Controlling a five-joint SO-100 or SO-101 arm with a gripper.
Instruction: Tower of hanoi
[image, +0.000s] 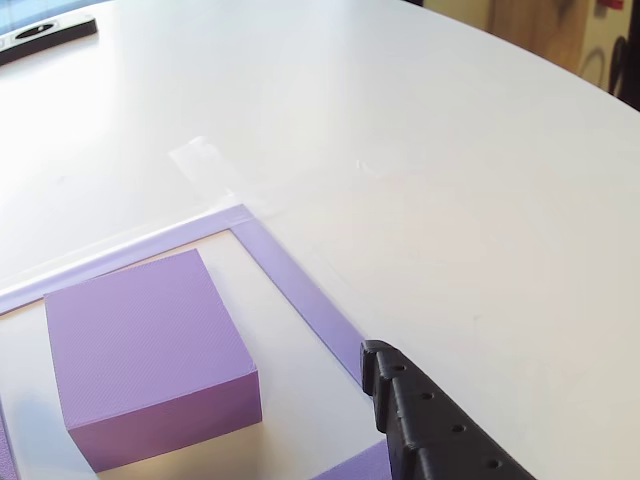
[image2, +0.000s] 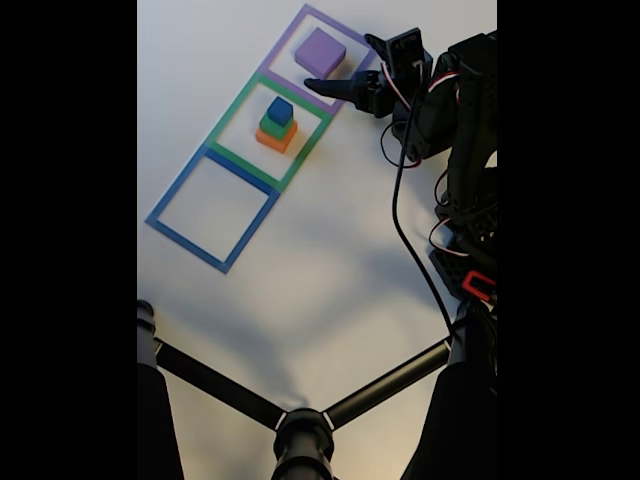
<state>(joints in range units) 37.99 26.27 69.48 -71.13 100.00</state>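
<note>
I have the gripper hanging low beside the purple block, its dark finger reaching in over the near edge of the purple square. From these views I cannot tell whether the jaws are spread or pressed together; nothing sits between them that I can see, and the block looks untouched.

The purple block lies alone inside the purple square at the far end of the row in the fixed view. In the green square next to it stands a stack: an orange block at the bottom, a green block on it, a blue block on top. The blue square holds nothing.

My guess is that the next grab is either the purple block or the blue one topping the stack. For the purple one I would open wide, since it is the largest, centre the jaws across two flat faces and come down square, so it does not twist out.

Count: four blocks, three taped squares, one arm, one white bench.
</note>
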